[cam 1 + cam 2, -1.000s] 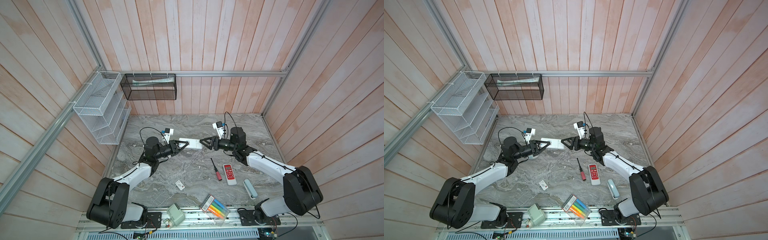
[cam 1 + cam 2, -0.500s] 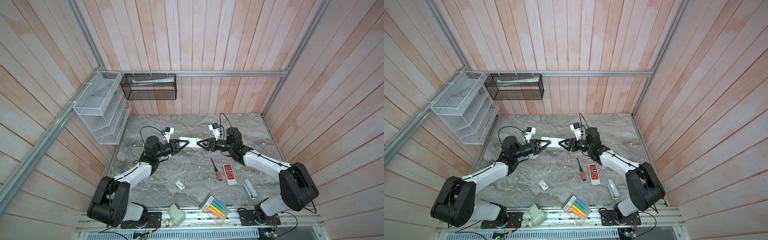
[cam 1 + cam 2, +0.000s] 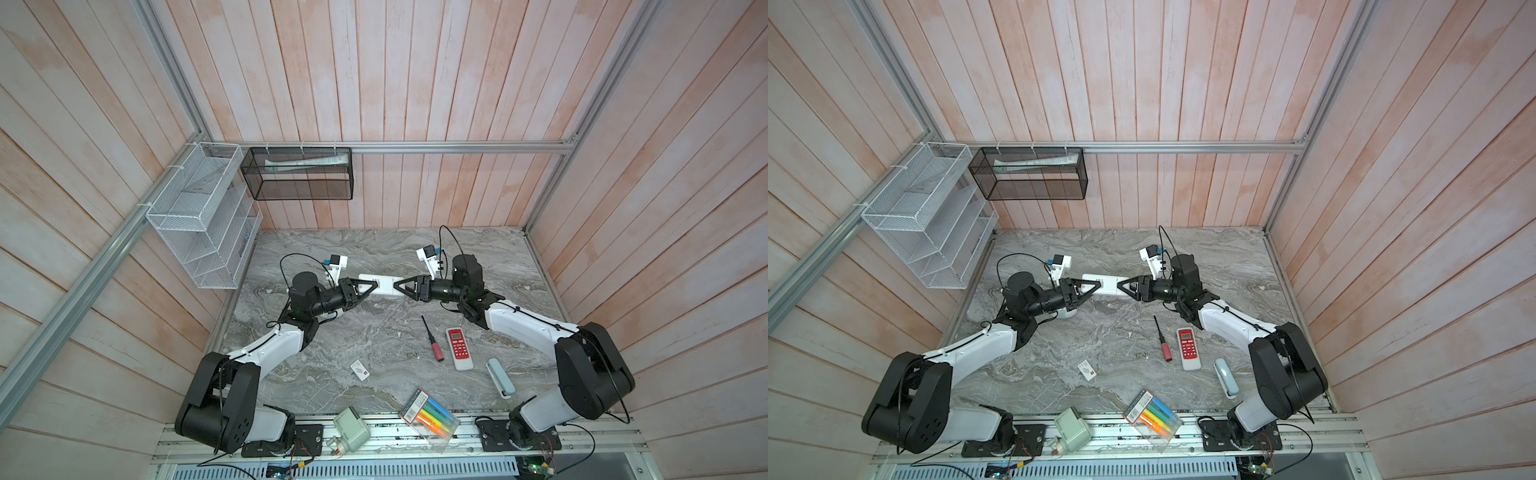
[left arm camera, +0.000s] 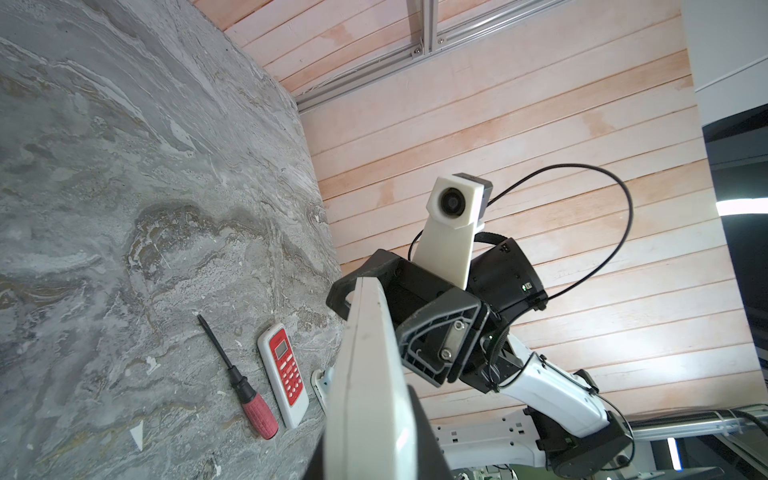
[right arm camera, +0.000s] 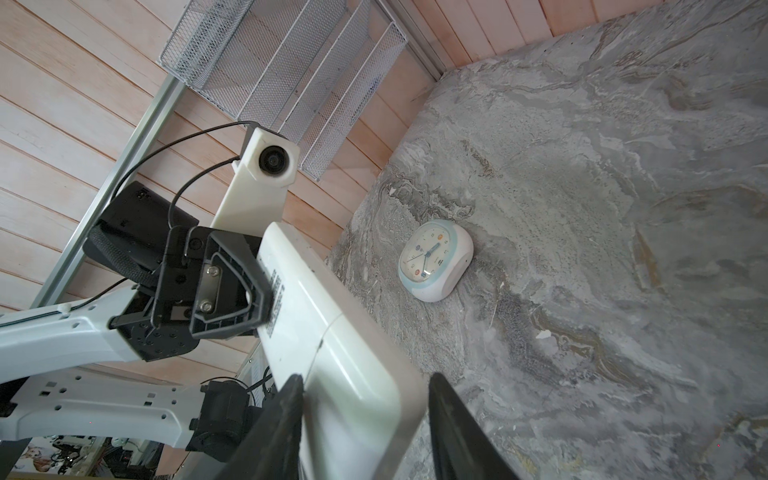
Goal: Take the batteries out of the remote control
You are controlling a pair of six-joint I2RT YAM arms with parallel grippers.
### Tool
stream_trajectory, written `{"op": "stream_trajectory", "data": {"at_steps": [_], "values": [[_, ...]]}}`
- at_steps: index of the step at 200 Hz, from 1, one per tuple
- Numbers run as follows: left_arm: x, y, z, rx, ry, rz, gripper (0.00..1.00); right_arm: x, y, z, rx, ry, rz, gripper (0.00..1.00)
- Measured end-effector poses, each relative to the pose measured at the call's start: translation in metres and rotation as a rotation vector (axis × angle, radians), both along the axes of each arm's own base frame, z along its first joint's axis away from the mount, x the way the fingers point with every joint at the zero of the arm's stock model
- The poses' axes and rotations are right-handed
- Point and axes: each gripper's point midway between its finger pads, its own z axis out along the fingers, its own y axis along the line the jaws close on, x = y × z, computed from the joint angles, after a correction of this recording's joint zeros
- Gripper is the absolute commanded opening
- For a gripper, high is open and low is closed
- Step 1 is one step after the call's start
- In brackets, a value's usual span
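At the far left a white wire rack [image 3: 199,216] is hanging on the wall, with a black mesh basket [image 3: 301,174] beside it. Below them the left gripper [image 3: 371,286] is reaching toward the middle and clenching the left end of the white remote control [image 3: 384,285]. A round-cornered clock [image 5: 434,259] is lying on the grey marble table [image 3: 374,249] close to this gripper.

The white remote control is hanging in the air above the table, near the middle and toward the back, bridging the two grippers. Its long axis is running left to right across both top views, roughly level, with one end pointing at each arm. In the right wrist view a broad face with small printed text and a seam across it is showing.

The right gripper [image 3: 400,286] is straddling the right end. One finger [image 5: 282,436] is lying against the remote's edge and the other is sitting just beside the opposite edge. I cannot tell whether this grip is closed.

Farther right and nearer the front, a red-handled screwdriver [image 3: 432,343] and a red-faced remote [image 3: 458,347] are lying side by side on the table, not touching, well apart from the held one.
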Motion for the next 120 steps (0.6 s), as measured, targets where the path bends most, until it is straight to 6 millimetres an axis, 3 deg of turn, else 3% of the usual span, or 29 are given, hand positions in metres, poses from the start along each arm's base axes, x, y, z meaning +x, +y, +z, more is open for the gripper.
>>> {"op": "stream_trajectory", "data": {"at_steps": [32,120], "values": [[0.0004,0.0001,0.0001,0.0,0.001,0.002,0.02,0.0039,-0.0044,0.0008,0.009,0.012,-0.009,0.44],[0.0019,-0.0007,0.0033,-0.006,-0.011,0.001,0.01,0.0018,-0.0026,0.0034,0.045,0.046,0.02,0.49]]}}
